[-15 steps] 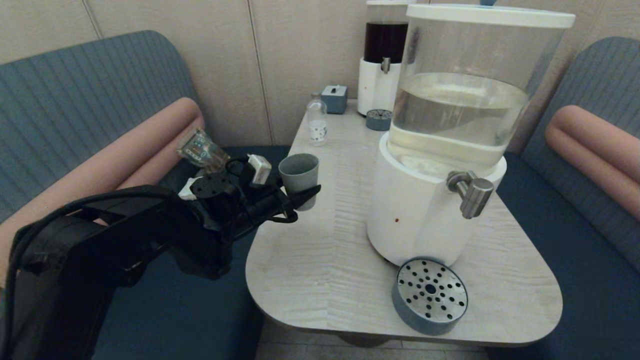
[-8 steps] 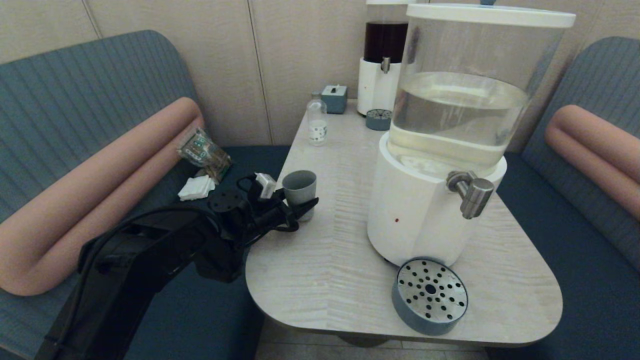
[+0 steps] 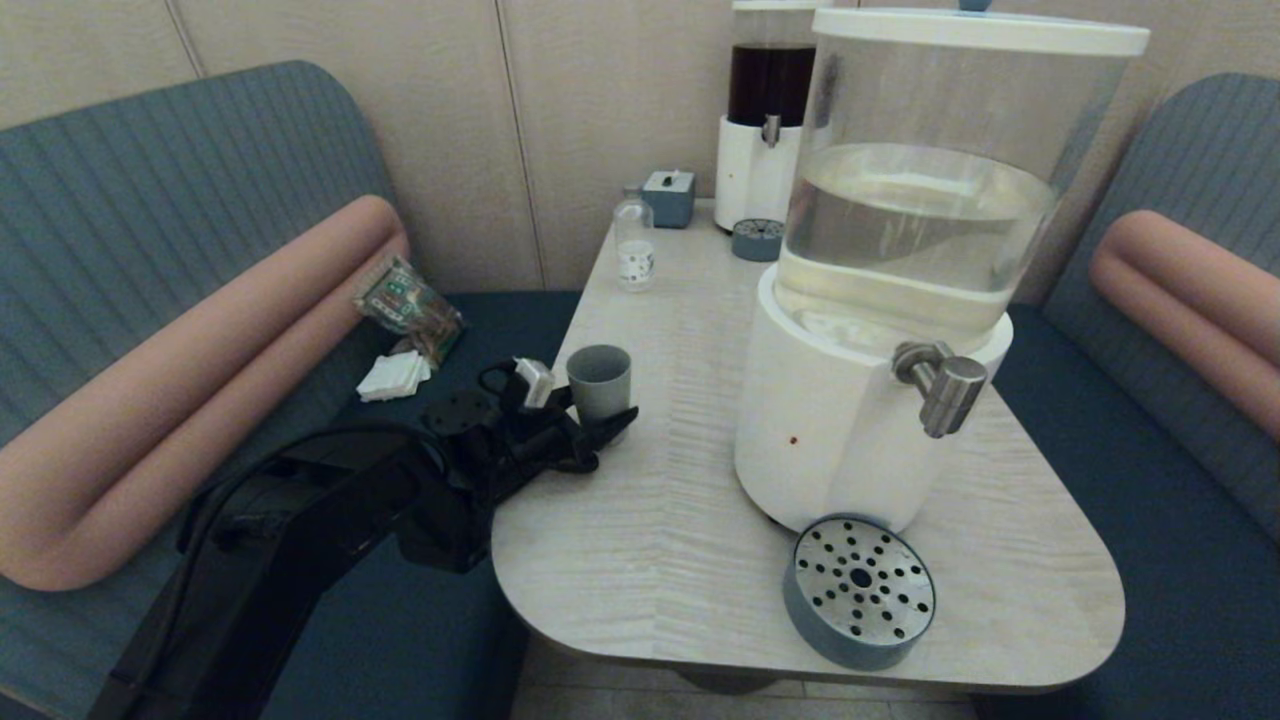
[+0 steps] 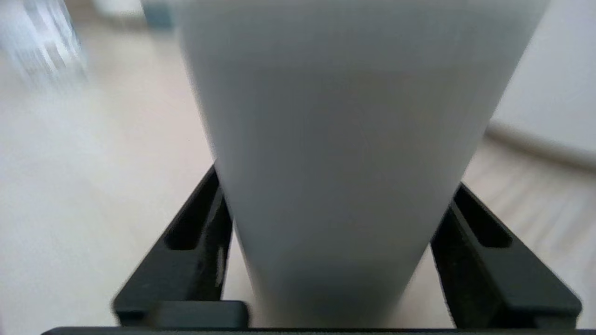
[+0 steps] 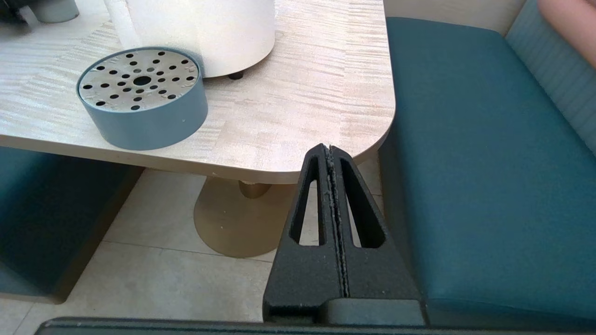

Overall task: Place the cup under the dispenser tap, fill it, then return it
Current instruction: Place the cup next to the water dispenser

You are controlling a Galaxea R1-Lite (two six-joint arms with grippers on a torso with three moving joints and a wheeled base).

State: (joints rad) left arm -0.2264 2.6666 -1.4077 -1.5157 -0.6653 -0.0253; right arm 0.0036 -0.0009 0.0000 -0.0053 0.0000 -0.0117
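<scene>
Small matte grey-blue cup (image 3: 600, 381), tapered, no handle, stands upright on the pale wood-grain worktop (image 3: 690, 480), near its left edge. Well apart from the brushed-steel dispenser tap (image 3: 942, 385), which juts from the white base of the large clear-tank dispenser (image 3: 900, 300) holding clear liquid.

Left claw (image 3: 592, 425) level with the cup's lower part, black fingers (image 4: 186, 260) either side of it. Wrist view: the cup (image 4: 344, 163) fills the space between the fingers; a narrow gap shows on each side at the base, so the claw looks released, or barely touching.

Right claw (image 5: 331, 151) clenched on nothing, hanging off the near right corner of the worktop above tiled floor (image 5: 153, 270) and beside the teal bench seat (image 5: 484, 153).

Round blue-grey drip tray with perforated steel top (image 3: 860, 590) sits at the near edge, just in front of the dispenser base. Small clear bottle with white label (image 3: 634, 245) stands further back.
</scene>
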